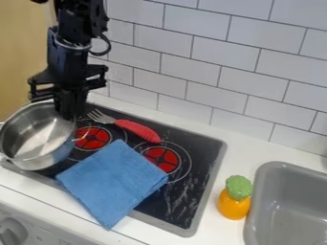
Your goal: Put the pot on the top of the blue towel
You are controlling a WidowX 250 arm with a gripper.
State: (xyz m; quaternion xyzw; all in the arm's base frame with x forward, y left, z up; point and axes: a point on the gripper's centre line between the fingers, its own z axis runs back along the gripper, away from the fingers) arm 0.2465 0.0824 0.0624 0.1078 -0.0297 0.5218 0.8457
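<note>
We've got the black WidowX arm (pixel 80 16) entering from the top edge, upper left, roughly vertical. Wrist (pixel 68 50) upright, cable (pixel 103 46) looping out on the image-right side. Black two-finger gripper (pixel 69 111) below, pointing down; we can't make out its opening.

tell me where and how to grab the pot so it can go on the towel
The far stretch of the pot's rim looks best, taken from above, closing across the wall from inside and outside: the mouth is open upward, the wall looks thin, and the hand hangs down right at that edge.
</note>
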